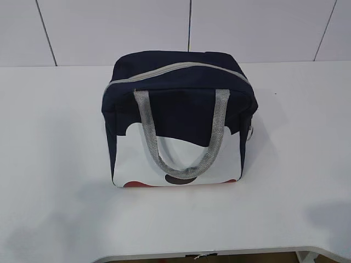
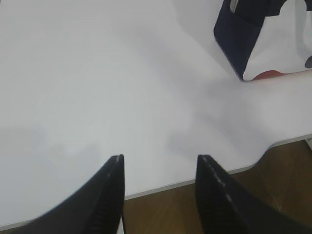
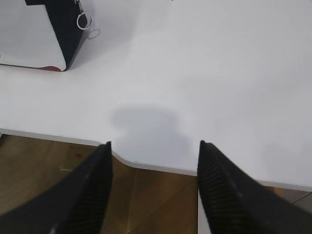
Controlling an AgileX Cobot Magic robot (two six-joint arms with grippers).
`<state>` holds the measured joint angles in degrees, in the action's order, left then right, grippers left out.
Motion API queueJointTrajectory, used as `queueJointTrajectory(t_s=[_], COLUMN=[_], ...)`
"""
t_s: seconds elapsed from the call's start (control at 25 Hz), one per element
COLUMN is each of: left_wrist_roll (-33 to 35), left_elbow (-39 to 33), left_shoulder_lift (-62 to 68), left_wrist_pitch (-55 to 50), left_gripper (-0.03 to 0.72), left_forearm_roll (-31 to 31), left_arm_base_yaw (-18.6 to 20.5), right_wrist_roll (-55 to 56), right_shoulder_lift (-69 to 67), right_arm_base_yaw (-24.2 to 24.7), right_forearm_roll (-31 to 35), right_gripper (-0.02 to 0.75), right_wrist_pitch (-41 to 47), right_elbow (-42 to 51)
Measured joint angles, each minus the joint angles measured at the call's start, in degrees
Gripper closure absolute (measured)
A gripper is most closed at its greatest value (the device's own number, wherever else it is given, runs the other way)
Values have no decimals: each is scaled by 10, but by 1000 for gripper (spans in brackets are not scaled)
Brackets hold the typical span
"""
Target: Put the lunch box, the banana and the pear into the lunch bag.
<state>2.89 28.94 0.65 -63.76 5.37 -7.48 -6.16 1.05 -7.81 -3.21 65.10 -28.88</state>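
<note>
The navy-blue lunch bag [image 1: 178,118] stands upright in the middle of the white table [image 1: 49,142], its grey zipper shut along the top and a grey handle hanging over its white front panel. Its corner shows in the left wrist view [image 2: 265,41] and in the right wrist view [image 3: 41,34], with the ring pull [image 3: 83,21] hanging at its side. The lunch box, the banana and the pear are out of view. My left gripper [image 2: 161,158] is open and empty over the table's front edge. My right gripper [image 3: 153,144] is open and empty over the front edge too. Neither gripper shows in the exterior view.
The table's front edge has a curved cut-out [image 1: 219,255], with brown wooden floor [image 2: 170,209] below it. A white tiled wall [image 1: 109,27] stands behind the table.
</note>
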Motion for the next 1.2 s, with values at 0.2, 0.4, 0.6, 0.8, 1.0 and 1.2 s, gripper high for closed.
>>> queueJointTrajectory(t_s=[0.2,0.4,0.6,0.8,1.0,1.2], left_wrist_roll=[0,0,0,0,0,0], left_elbow=[0,0,0,0,0,0], left_shoulder_lift=[0,0,0,0,0,0], left_wrist_pitch=[0,0,0,0,0,0], left_gripper=[363,379,394,399,400,400], left_forearm_roll=[0,0,0,0,0,1], left_arm_base_yaw=[0,0,0,0,0,1], right_wrist_roll=[4,5,5,5,5,6], right_shoulder_lift=[0,0,0,0,0,0], right_arm_base_yaw=[0,0,0,0,0,7], right_forearm_roll=[0,0,-1,-1,-2,-2], right_gripper=[275,275,275,275,275,275], right_wrist_pitch=[0,0,1,1,1,1], right_elbow=[1,1,1,1,1,2])
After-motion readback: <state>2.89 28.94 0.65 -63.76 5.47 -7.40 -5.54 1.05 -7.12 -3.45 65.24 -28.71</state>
